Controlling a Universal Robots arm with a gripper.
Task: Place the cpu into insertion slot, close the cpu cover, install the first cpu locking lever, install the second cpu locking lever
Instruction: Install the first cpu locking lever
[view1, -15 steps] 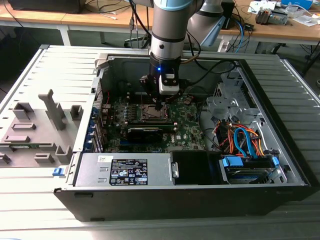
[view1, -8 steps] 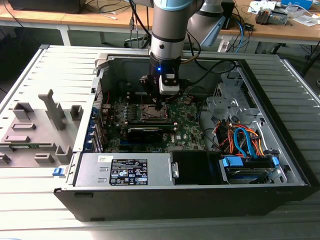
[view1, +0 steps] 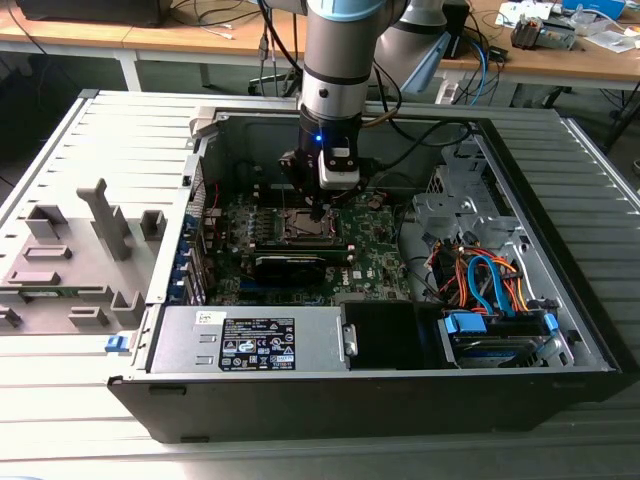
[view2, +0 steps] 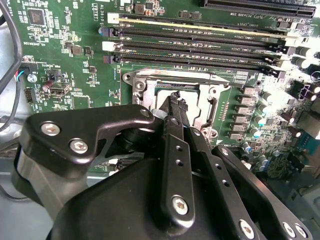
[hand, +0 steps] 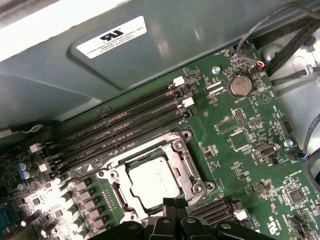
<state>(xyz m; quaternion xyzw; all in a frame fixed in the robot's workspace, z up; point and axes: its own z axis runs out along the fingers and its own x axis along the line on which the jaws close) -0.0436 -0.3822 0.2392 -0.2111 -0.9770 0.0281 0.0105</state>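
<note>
Hovering over the insertion slot (view1: 298, 230), the claw (view2: 175, 97) is clenched, grasping nothing visible. Beneath it, the cpu (hand: 152, 181) is seated, cover (hand: 187, 172) closed; lever engagement cannot be determined.

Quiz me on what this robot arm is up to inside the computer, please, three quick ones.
1. True or false: the gripper is down at the blue-handled drive bay.
2. What sits in the middle of the insertion slot? A a silver cpu; B a coin battery; C nothing.
3. What colour is the circuit board around the slot?
Key: 1 false, it is at the insertion slot. 2 A, the cpu. 3 green.
</note>
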